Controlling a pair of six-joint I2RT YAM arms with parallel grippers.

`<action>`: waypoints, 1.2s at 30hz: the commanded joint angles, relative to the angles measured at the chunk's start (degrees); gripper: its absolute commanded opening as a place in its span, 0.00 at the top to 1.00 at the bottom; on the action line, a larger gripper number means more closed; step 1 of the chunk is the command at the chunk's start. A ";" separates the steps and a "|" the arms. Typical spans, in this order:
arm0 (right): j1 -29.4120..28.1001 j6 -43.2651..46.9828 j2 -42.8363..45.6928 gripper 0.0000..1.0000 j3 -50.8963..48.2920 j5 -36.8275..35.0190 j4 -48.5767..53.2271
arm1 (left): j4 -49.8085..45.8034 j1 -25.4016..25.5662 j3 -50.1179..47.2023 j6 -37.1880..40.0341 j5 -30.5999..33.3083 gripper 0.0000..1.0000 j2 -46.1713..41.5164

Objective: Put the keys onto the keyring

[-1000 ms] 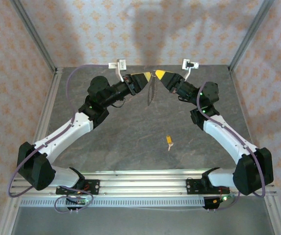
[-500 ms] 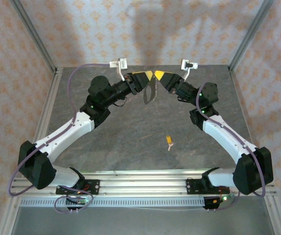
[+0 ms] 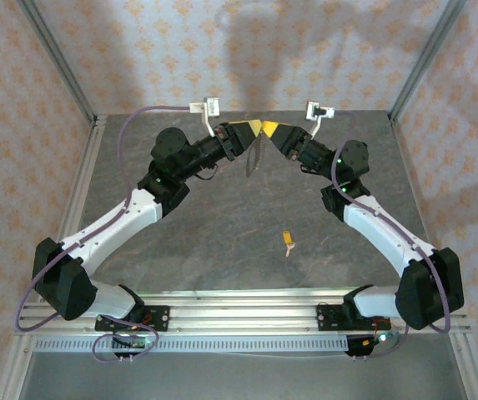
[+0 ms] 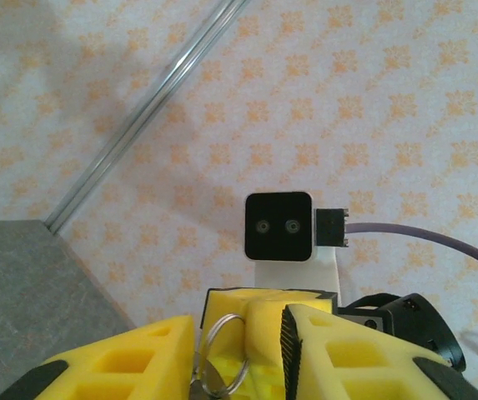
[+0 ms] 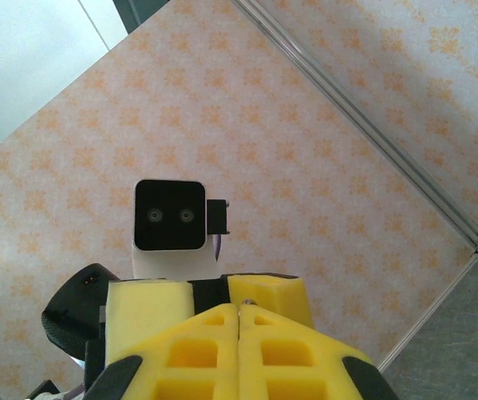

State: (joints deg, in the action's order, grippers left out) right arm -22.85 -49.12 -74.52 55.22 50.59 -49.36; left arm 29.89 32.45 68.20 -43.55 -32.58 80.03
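Note:
Both grippers meet above the back middle of the table. My right gripper [image 3: 265, 127] is shut, and a small metal bit shows at its tips [image 5: 249, 302], so it pinches the keyring [image 3: 254, 155], which hangs down as a thin loop. In the left wrist view a silver ring [image 4: 222, 360] of the keyring and the right gripper's yellow tip sit between the spread fingers of my left gripper [image 4: 239, 318]. Its jaws stand apart around them. One of the keys [image 3: 288, 240], with an orange head and a pale blade, lies on the grey table in front of the right arm.
The patterned back wall stands just behind the grippers. Metal frame posts [image 3: 55, 58] rise at both back corners. An aluminium rail [image 3: 239, 300] runs along the near edge of the dark grey table [image 3: 222, 225].
The left gripper's jaws have narrowed around the ring and the right gripper's tip. The left gripper has risen slightly, and the right gripper has stayed still, with the keyring hanging as high as before.

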 commanded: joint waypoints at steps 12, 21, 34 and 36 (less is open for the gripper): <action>-0.28 0.58 0.43 1.00 -0.47 0.41 -3.48 | 1.95 0.60 1.12 1.19 -1.08 0.84 -0.14; -0.35 0.96 0.08 1.00 -0.48 0.12 -2.74 | 1.29 0.73 0.98 1.51 -1.43 0.96 -0.36; -0.31 4.12 0.13 0.94 1.20 -0.97 6.04 | -7.26 1.13 2.66 8.36 -0.58 1.00 0.22; -0.33 5.42 0.77 0.85 1.42 -1.26 8.43 | -7.75 1.13 2.55 9.08 -0.40 1.00 0.21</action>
State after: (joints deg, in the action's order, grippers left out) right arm -22.83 -46.83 -74.83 55.07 49.71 -44.23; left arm 23.92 32.64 68.97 -37.50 -31.62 80.05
